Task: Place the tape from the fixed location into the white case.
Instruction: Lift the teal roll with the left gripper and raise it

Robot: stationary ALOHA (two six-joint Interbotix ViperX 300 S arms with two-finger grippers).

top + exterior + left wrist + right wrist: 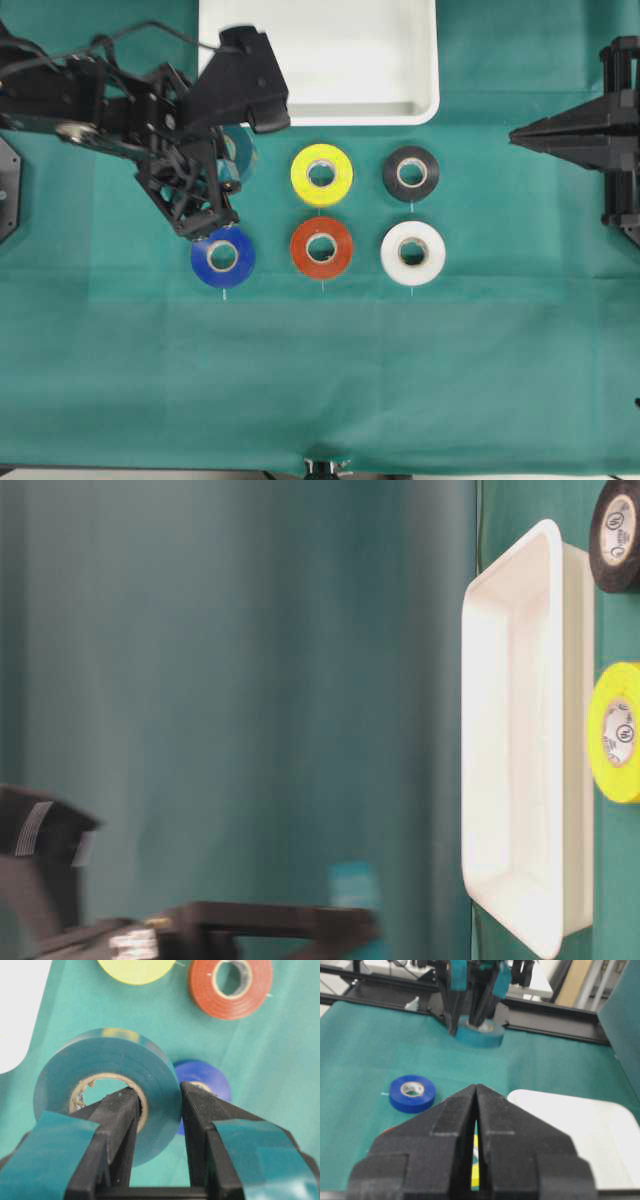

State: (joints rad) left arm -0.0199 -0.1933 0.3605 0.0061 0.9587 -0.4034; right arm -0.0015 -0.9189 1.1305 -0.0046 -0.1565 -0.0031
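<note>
Left hand (pixel 156 1105) pinches the tape (pixel 107 1087) (mostly hidden overhead); right hand (pixel 476 1110) closed, empty

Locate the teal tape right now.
The teal tape is clamped in the left gripper, one finger through its core, on the overhead view's left, between the white case and the blue roll.
</note>
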